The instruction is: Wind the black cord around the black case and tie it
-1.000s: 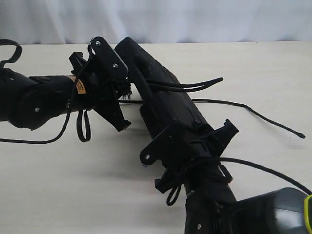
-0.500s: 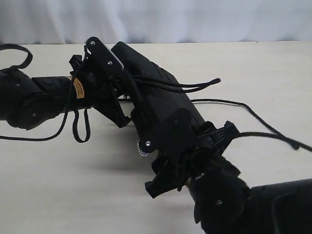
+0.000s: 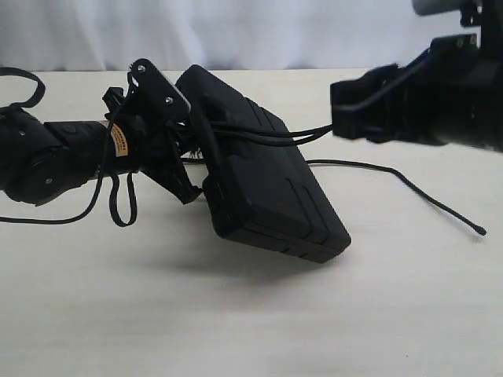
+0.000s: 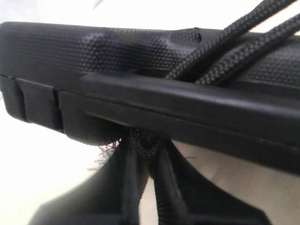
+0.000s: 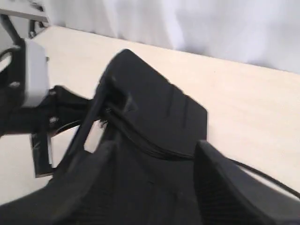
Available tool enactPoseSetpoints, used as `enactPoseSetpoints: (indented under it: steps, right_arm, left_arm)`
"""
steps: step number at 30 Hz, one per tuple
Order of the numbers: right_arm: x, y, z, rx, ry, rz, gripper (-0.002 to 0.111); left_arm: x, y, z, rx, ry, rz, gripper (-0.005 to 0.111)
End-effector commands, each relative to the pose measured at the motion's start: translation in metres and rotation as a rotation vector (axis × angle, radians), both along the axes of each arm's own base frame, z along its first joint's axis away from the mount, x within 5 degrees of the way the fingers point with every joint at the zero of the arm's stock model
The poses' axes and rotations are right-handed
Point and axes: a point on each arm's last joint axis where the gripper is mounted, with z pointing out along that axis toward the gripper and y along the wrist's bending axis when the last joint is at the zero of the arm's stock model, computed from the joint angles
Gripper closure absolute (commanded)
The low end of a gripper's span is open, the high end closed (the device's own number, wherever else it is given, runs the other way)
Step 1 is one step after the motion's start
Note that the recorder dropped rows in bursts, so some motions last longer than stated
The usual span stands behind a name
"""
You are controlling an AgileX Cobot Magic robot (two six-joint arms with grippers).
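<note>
The black case (image 3: 267,181) lies tilted across the table's middle, its left end raised. The black cord (image 3: 267,135) crosses its top in two strands, and a thin tail (image 3: 397,177) trails right over the table. At the case's left edge, my left gripper (image 3: 192,153) is shut on the cord. In the left wrist view the braided cord (image 4: 234,42) runs over the case edge (image 4: 93,51) and is pinched between the gripper (image 4: 146,150). My right gripper (image 3: 354,106) hovers open at the upper right, apart from the case. In the right wrist view it (image 5: 157,147) faces the case (image 5: 154,108) and the cord (image 5: 136,136).
The beige table (image 3: 236,314) stretches toward the front. A white curtain (image 3: 259,31) closes the back. A loop of the left arm's smooth cable (image 3: 122,208) hangs down to the table beside the case.
My right gripper has left the case's near end, opened and risen to the upper right. The case now shows its whole top face. The left gripper has stayed on the cord.
</note>
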Motion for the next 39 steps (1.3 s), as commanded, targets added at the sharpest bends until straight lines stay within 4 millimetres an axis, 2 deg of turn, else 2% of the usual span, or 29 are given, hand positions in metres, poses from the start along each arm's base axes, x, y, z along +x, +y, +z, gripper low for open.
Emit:
enactPoseSetpoints:
  steps: [1, 5, 7, 10, 16, 19, 30, 39]
  right_arm:
    - [0.045, -0.018, -0.005, -0.038, 0.192, -0.001, 0.064]
    - [0.084, -0.025, -0.008, 0.127, 0.45, 0.153, 0.064]
    - [0.1, -0.031, -0.012, 0.217, 0.527, 0.171, 0.064]
    - [0.112, -0.033, -0.021, 0.279, 0.589, 0.158, 0.064]
    - [0.115, -0.024, -0.041, 0.288, 0.653, 0.15, 0.064]
    - [0.114, -0.023, -0.044, 0.285, 0.68, 0.162, 0.064]
    - [0.112, -0.029, -0.064, 0.299, 0.725, 0.047, 0.064]
    - [0.115, -0.031, -0.075, 0.41, 0.684, -0.076, 0.064]
  left_arm:
    - [0.001, 0.0, 0.004, -0.025, -0.026, 0.006, 0.107]
    - [0.001, 0.001, 0.003, -0.021, -0.018, 0.007, 0.107]
    - [0.0, 0.001, 0.002, -0.013, -0.006, 0.01, 0.107]
    - [0.0, 0.002, 0.001, -0.006, 0.006, 0.012, 0.107]
    - [0.0, 0.002, 0.001, -0.002, 0.003, 0.008, 0.107]
    - [0.0, 0.002, 0.001, -0.002, 0.003, 0.008, 0.107]
    - [0.0, 0.002, 0.001, -0.002, 0.003, 0.008, 0.107]
    - [0.0, 0.002, 0.001, 0.0, 0.002, 0.006, 0.107]
